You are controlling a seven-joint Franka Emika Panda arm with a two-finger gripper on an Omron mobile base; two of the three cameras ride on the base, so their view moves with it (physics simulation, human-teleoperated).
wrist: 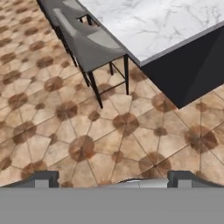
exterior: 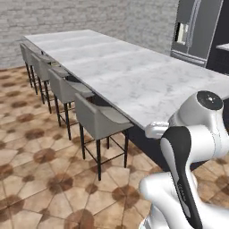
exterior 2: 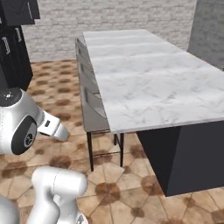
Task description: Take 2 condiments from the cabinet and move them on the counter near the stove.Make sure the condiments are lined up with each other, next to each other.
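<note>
The long island top looks like smooth white-grey marble with a soft shine. The stools have grey matt seats on thin black metal legs. The floor is brown patterned tile. The back wall is rough grey brick.

A long white-grey marble island top on a black base stretches away ahead of me, its near corner just beyond my white arm. A row of grey-seated bar stools with thin black legs stands along its left side, tucked partly under the overhang, on the brown patterned tile floor. Behind it all runs a grey brick wall — and at the far right, past the top's end, a tall steel refrigerator. My hand hangs over the floor — the nearest stool before it.
</note>
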